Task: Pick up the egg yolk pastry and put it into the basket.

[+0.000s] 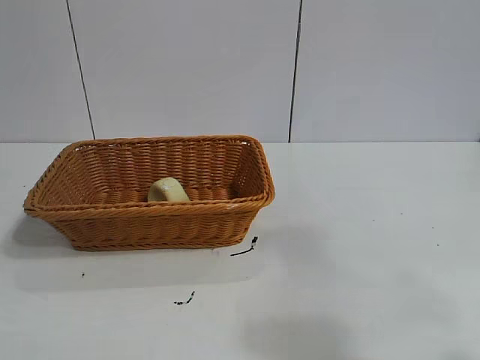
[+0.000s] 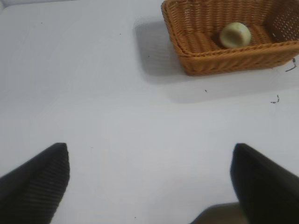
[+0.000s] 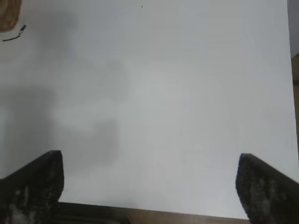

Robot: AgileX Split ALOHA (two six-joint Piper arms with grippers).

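The egg yolk pastry [image 1: 168, 190], a small pale yellowish dome, lies on the floor of the orange-brown wicker basket [image 1: 90, 214] at the table's left. The left wrist view shows the pastry [image 2: 235, 35] inside the basket [image 2: 224, 63] too. My left gripper [image 2: 150, 156] is open and empty over bare table, well away from the basket. My right gripper [image 3: 149, 163] is open and empty near the table's edge. Neither gripper shows in the exterior view.
The white table [image 1: 360, 240] carries small black marks [image 1: 244, 248] beside the basket and further forward [image 1: 184, 300]. One corner of the basket [image 3: 8, 14] and a black mark [image 3: 14, 35] show far off in the right wrist view.
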